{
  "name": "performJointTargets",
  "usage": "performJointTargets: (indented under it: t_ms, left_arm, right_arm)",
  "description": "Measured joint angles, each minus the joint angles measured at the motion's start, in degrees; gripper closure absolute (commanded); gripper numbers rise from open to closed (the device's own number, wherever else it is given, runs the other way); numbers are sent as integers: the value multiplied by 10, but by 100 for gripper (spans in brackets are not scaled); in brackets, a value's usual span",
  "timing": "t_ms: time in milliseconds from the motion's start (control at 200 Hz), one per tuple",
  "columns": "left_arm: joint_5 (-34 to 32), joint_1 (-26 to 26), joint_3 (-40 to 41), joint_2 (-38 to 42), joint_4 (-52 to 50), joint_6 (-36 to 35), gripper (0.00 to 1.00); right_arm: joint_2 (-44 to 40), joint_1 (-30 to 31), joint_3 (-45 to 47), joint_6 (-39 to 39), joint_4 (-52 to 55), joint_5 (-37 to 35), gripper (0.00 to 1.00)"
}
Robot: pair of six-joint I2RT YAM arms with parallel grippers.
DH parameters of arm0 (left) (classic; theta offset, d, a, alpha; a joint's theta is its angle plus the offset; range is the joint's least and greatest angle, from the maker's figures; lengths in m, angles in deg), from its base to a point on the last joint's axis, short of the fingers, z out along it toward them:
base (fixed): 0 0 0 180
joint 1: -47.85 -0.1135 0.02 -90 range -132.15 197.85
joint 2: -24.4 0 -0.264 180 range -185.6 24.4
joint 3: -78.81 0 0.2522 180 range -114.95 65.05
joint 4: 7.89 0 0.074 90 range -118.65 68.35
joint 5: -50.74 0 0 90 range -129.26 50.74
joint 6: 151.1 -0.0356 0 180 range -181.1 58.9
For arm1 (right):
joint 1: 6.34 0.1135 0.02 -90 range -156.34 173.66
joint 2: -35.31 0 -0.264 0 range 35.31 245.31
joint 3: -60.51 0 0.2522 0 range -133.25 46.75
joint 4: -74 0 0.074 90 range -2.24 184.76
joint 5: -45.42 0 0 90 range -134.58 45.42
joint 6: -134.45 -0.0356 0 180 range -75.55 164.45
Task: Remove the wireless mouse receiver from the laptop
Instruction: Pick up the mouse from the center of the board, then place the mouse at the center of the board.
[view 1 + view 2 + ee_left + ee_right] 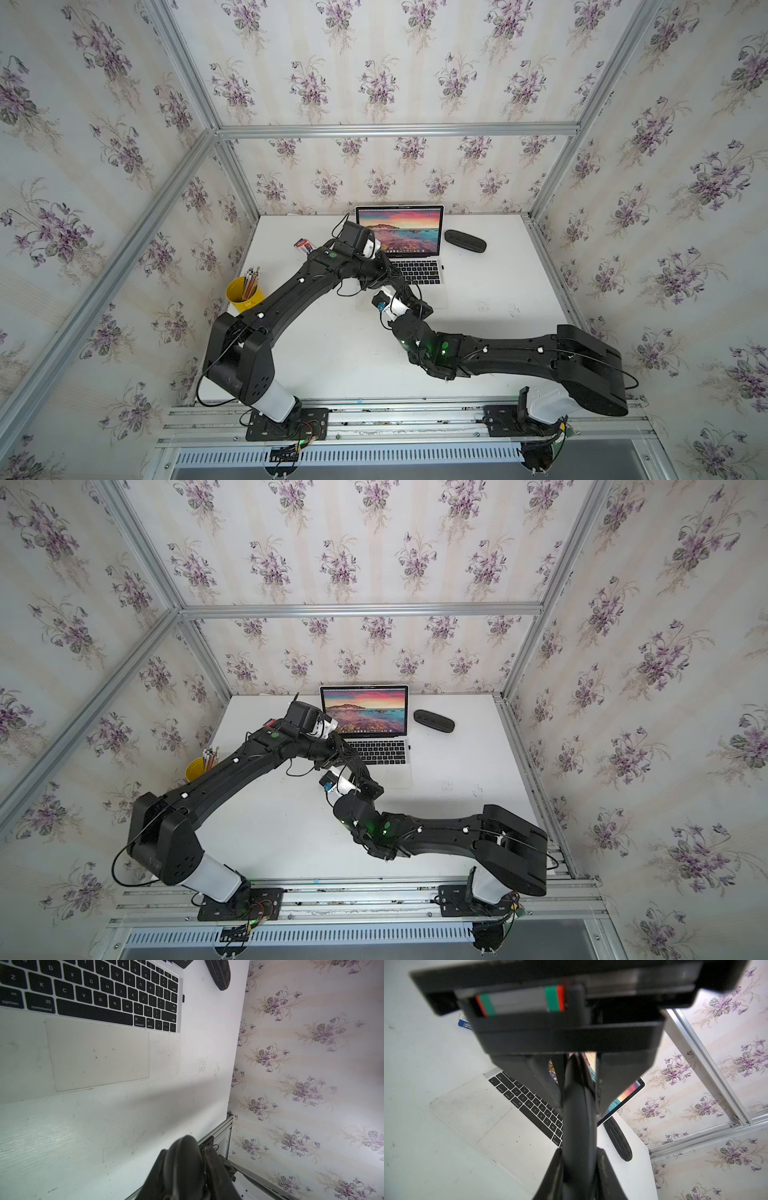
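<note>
The silver laptop (430, 279) stands open at the back of the table, with a sunset picture on its screen. The wireless mouse receiver (443, 267) is a tiny black stub on the laptop's right edge, also visible in the left wrist view as the receiver (183, 998). My left gripper (187, 1154) is shut on a black oval mouse (184, 1159). Facing it, my right gripper (579, 1158) has both fingers against the same mouse (579, 1109). In both top views the two grippers meet above the laptop's trackpad, left of the receiver.
A long black case (465, 241) lies right of the laptop screen. A yellow cup of pencils (243, 296) stands at the table's left edge, and a small printed box (304, 245) lies left of the laptop. Aluminium frame rails run round the table.
</note>
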Motion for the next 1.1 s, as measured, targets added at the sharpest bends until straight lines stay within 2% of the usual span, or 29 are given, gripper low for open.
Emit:
performJointTargets:
  t_ms: [100, 175, 255, 390, 520, 684, 819, 984, 1099]
  left_arm:
    - [-3, 0, 9, 9, 8, -12, 46]
    - [11, 1, 18, 21, 5, -43, 18]
    - [14, 3, 23, 38, 5, -72, 0]
    - [-27, 1, 37, 79, 5, -129, 1]
    - [-123, 2, 74, 160, 10, -188, 1]
    - [-275, 3, 150, 276, 19, -245, 1]
    - [-385, 3, 188, 353, 14, -282, 1]
    - [-471, 3, 212, 419, 10, -317, 1]
    - [-503, 3, 224, 448, 8, -333, 1]
  right_arm:
    - [-2, 0, 0, 2, -1, 3, 100]
    - [-6, -3, 0, -5, 4, 2, 100]
    - [-11, -5, -1, -13, 24, 4, 100]
    - [-29, -3, -19, -61, 95, 42, 100]
    - [-47, -10, -38, -130, 187, 132, 100]
    - [-72, -41, -41, -202, 290, 327, 100]
    - [-92, -81, -23, -232, 333, 499, 100]
    - [-89, -156, 10, -248, 350, 698, 100]
    - [-52, -180, 11, -250, 363, 783, 100]
